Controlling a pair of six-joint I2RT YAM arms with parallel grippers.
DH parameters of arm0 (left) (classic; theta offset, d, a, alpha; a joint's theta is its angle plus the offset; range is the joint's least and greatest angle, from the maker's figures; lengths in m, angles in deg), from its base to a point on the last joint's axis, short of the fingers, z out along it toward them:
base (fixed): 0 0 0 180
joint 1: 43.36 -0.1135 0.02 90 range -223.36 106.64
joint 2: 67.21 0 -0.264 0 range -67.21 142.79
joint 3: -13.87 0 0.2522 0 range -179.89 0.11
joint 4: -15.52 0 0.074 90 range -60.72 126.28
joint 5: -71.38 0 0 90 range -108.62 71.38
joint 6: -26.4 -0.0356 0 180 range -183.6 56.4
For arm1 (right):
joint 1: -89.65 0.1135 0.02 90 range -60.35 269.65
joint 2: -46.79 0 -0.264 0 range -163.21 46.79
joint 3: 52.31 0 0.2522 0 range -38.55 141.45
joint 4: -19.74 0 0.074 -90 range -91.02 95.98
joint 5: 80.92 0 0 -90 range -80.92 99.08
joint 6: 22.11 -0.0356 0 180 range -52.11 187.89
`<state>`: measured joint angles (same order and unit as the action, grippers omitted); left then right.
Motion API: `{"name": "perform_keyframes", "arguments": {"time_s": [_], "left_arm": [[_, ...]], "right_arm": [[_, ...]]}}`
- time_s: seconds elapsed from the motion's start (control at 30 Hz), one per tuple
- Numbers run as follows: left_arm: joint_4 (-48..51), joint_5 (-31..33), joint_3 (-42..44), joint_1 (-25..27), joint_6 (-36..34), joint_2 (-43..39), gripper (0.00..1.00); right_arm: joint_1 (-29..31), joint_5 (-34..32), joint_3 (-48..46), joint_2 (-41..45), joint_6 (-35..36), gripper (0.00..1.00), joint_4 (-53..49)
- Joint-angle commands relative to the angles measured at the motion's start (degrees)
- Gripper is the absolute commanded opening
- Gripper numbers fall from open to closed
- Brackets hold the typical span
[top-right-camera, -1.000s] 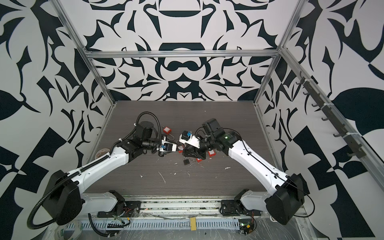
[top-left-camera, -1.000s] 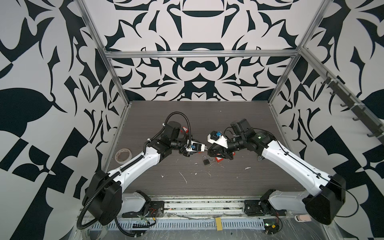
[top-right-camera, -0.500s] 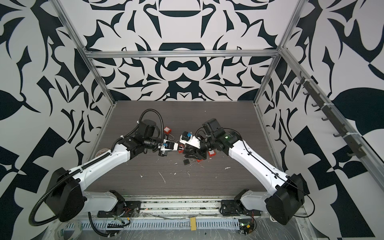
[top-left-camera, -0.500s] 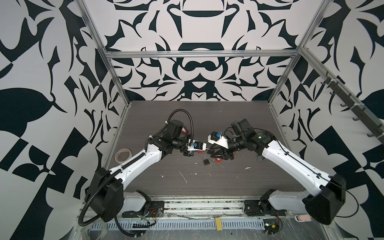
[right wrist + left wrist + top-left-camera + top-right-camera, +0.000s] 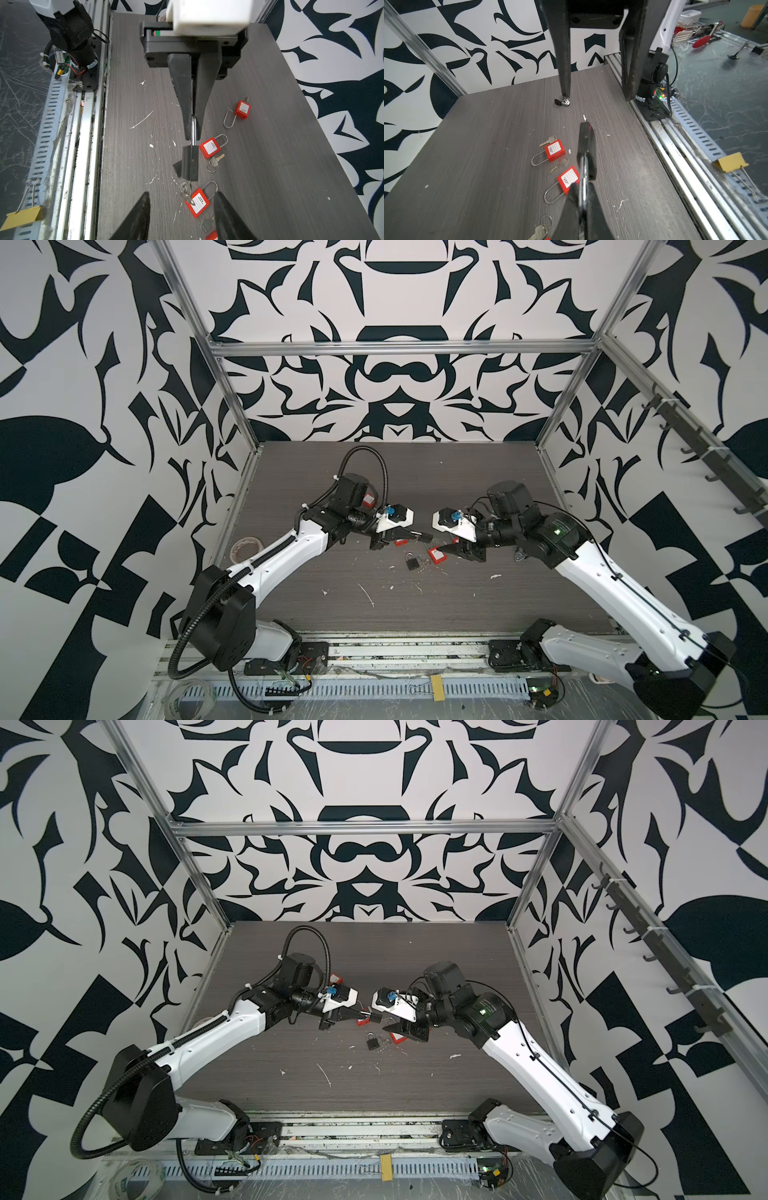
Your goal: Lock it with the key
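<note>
My left gripper [image 5: 193, 136] is shut on the steel shackle of a black padlock [image 5: 190, 162], holding it in the air over the table's middle. It is also seen as the black padlock [image 5: 587, 148] in the left wrist view and the black padlock [image 5: 424, 536] in a top view. A small key [image 5: 188, 193] with a ring hangs blurred from the lock's underside. My right gripper [image 5: 182, 220] faces that end, open, with the key just ahead of its fingertips and untouched. In both top views the left gripper [image 5: 417, 536] and right gripper [image 5: 453, 549] point at each other.
A second black padlock [image 5: 412, 561] lies on the table below the grippers. Red padlocks [image 5: 197, 204] [image 5: 209, 147] [image 5: 242, 109] and loose keys [image 5: 216, 161] [image 5: 542, 230] lie around it. A small metal piece [image 5: 562, 102] sits to the right, a tape roll [image 5: 246, 545] at the left edge.
The grippers stood almost touching. The right gripper has opened and drawn back to the right, leaving a gap. The left gripper has tightened on the shackle and lifted slightly.
</note>
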<state>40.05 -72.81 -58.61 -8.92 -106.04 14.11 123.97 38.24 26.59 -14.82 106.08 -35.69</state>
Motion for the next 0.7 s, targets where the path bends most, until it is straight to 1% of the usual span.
{"name": "perform_keyframes", "arguments": {"time_s": [0.0, 0.3, 0.43, 0.67], "left_arm": [[1.1, -6.0, -2.3, -0.2, 3.2, 1.1, 0.00], [1.3, -7.3, -1.9, -0.2, 5.1, 1.5, 0.00], [1.4, -7.0, -1.9, -0.1, 5.4, 1.5, 0.00], [1.7, -7.0, -2.4, -0.1, 5.3, 1.8, 0.00]], "right_arm": [[0.4, 0.9, -0.7, -0.9, -0.6, 0.46, 2.9], [0.7, 3.9, -2.8, -3.0, -1.8, 0.30, 10.8], [1.1, 5.2, -3.0, -4.0, -1.8, 0.27, 10.5], [1.5, 6.8, -3.6, -4.7, -2.5, 0.15, 10.8]]}}
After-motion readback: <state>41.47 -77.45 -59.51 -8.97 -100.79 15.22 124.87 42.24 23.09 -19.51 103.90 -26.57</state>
